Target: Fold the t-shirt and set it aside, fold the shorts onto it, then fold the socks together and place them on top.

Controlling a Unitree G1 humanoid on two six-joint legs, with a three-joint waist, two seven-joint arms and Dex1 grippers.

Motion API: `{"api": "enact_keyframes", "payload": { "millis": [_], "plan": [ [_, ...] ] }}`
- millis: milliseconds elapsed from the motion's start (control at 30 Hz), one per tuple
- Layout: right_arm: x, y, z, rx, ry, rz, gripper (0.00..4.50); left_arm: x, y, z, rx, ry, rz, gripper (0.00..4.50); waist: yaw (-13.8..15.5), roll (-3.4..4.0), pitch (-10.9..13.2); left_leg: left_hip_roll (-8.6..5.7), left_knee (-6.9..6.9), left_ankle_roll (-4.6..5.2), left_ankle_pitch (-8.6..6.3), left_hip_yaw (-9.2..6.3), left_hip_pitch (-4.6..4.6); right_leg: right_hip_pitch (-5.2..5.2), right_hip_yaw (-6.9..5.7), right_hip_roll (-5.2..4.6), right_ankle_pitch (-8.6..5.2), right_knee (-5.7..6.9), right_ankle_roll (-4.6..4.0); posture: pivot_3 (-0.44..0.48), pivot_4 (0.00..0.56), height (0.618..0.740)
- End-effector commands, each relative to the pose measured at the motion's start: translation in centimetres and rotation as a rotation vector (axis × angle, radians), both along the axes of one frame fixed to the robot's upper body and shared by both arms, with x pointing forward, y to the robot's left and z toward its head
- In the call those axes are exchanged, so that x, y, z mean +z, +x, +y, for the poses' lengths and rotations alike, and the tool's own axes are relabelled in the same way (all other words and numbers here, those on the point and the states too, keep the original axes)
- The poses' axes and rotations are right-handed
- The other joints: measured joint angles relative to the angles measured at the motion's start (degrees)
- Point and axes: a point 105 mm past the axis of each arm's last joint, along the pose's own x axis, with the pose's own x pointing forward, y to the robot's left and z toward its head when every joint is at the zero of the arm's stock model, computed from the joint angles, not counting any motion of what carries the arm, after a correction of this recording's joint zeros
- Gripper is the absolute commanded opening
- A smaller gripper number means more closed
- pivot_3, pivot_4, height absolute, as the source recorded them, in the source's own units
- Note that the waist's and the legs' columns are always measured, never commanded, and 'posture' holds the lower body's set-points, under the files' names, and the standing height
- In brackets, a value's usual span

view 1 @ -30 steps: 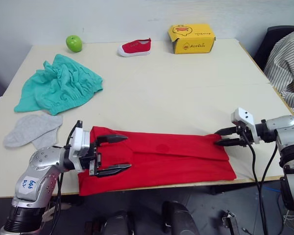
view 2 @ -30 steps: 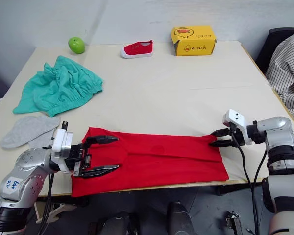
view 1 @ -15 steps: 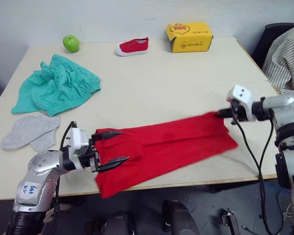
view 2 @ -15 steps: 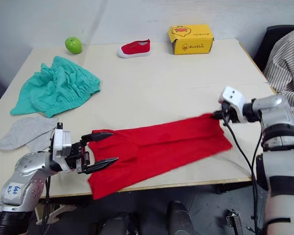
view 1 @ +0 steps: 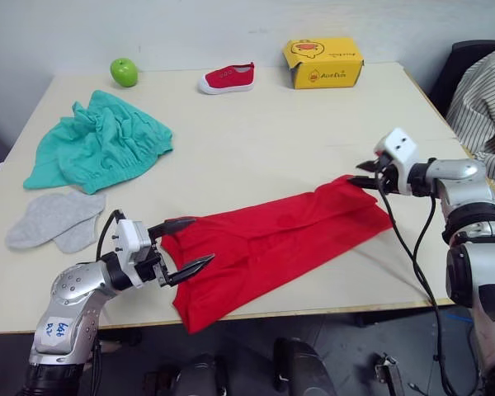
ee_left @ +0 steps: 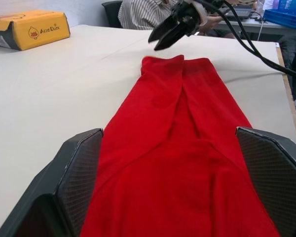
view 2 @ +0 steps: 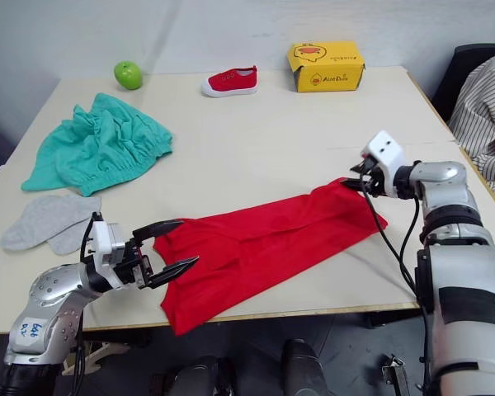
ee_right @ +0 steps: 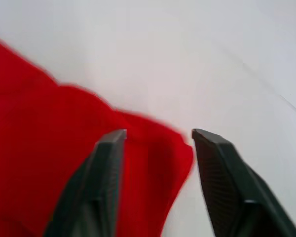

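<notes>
Office or lab – pale worktable [view 1: 256, 148], office chair [view 1: 458, 62]

Table [view 1: 256, 140] centre bare; shorts [view 1: 99, 148], socks [view 1: 54, 219] crowd left side.

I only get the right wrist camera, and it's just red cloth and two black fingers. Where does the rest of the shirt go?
Observer: The t-shirt lies in a long folded strip slanting across the near part of the table. Its other end sits between the wide-open jaws of the left gripper.
Operator: Is any of it falling off?
Observer: One corner, by the left gripper, droops over the table's near edge.
Operator: Where are the other clothes?
Observer: The shorts lie crumpled on the robot's far left. The socks are just nearer than them. Both are apart from the t-shirt.
</notes>
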Motion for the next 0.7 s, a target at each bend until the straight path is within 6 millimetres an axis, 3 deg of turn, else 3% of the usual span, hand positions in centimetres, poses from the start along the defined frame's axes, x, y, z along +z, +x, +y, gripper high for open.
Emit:
{"api": "enact_keyframes", "payload": {
  "millis": [33, 133, 333, 367, 500, 700],
  "plan": [
    [3.7, -0.6, -3.3, -0.114, 0.058, -0.188, 3.51, 0.4, 1.0, 1.0, 0.034, 0.012, -0.037, 4.50, 0.28, -0.01, 0.00, 0.00, 0.00, 0.00, 0.00, -0.01, -0.01, 0.01, -0.01, 0.00, 0.00, -0.01, 0.00, 0.000, 0.150, 0.740],
    [4.0, -1.4, -4.6, -0.155, 0.058, -0.234, 4.48, 0.2, 1.6, 1.3, 0.032, 0.030, -0.035, 4.50, 0.08, 0.00, 0.00, -0.01, -0.01, 0.01, -0.01, -0.01, -0.02, 0.03, -0.02, -0.01, 0.01, -0.04, 0.02, 0.000, 0.150, 0.740],
    [4.0, -6.0, -5.3, -0.166, 0.151, -0.290, 4.48, 0.9, 4.8, 1.6, -0.007, 0.066, -0.049, 4.50, 0.03, 0.28, -0.03, -0.31, -0.15, 0.02, 0.05, -0.53, -0.17, 0.36, -0.33, -0.21, 0.02, -0.13, 0.05, 0.000, 0.150, 0.740],
    [3.9, -6.6, -5.3, -0.183, 0.163, -0.294, 4.48, 1.0, 5.2, 1.5, -0.016, 0.072, -0.052, 4.50, -0.19, 0.24, -0.01, -0.67, -0.53, 0.12, 0.53, -1.91, -0.27, 1.05, -1.55, -0.77, 0.07, -0.39, 0.14, 0.000, 0.150, 0.740],
    [2.7, -9.3, -4.4, -0.231, 0.209, -0.262, 4.48, 1.4, 7.2, 0.7, -0.058, 0.097, -0.040, 4.50, 0.16, 0.29, 0.08, -2.44, -1.81, 0.50, 2.03, -4.70, -0.40, 2.49, -4.42, -2.37, 0.15, -1.07, 0.45, 0.000, 0.150, 0.740],
    [0.4, -15.4, -1.8, -0.254, 0.421, -0.095, 4.48, 1.6, 10.2, -1.4, -0.123, 0.176, 0.006, 4.50, 4.72, 0.25, 0.08, -2.20, -1.06, 0.50, 1.96, -4.76, -1.06, 2.07, -4.30, -2.06, 0.20, -1.00, 0.51, 0.000, 0.150, 0.740]
  ]
}}
